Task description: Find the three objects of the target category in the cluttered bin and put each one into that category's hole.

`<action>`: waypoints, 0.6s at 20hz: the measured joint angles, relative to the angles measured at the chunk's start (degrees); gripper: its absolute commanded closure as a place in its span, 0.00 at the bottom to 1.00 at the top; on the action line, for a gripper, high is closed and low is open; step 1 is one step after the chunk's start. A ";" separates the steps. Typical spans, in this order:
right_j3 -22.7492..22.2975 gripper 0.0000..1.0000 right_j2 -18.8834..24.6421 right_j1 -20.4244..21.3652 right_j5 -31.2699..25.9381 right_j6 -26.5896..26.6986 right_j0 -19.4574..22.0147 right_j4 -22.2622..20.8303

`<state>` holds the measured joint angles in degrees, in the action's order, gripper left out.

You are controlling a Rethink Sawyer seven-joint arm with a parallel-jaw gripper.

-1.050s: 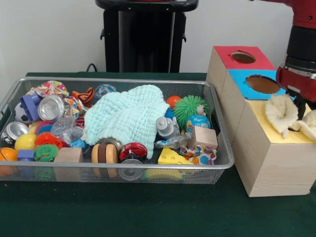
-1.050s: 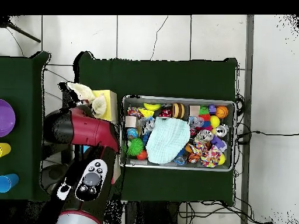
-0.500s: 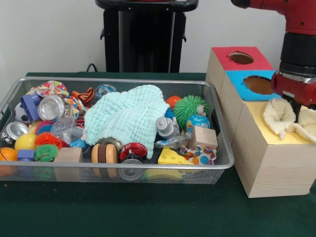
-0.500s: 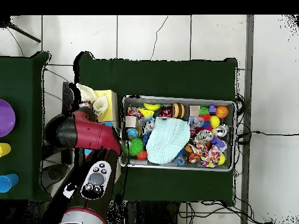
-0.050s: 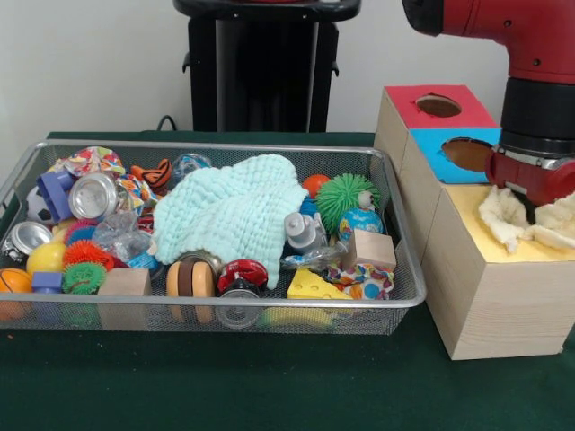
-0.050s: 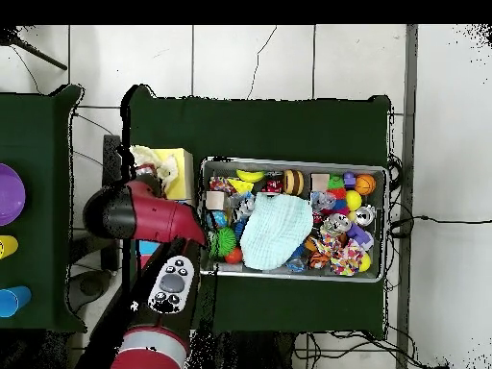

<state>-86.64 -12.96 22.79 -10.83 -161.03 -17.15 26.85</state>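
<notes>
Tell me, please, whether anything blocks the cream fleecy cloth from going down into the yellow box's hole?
The cream fleecy cloth lies spread over the yellow box top, hiding the hole. Only the arm's red wrist stands above it; no other obstacle shows.

The claw is mostly hidden behind the red wrist and the cream fleece cloth, so its state cannot be told. The hole under that cloth on the yellow box top is covered. Several toys are buried under the mint cloth in the wire bin. In the overhead view, the boxes are largely hidden by the arm.
</notes>
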 measured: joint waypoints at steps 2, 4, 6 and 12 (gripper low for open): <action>0.06 1.00 0.23 0.05 0.03 0.00 0.17 -0.35; 0.23 1.00 0.06 -0.04 0.02 0.00 0.01 -0.48; 0.44 1.00 -0.26 -0.19 0.01 0.00 -0.28 -0.51; 3.30 1.00 -3.67 -1.94 -3.32 0.00 -2.65 -0.54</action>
<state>-83.35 -16.63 20.85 -14.15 -161.03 -19.80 26.32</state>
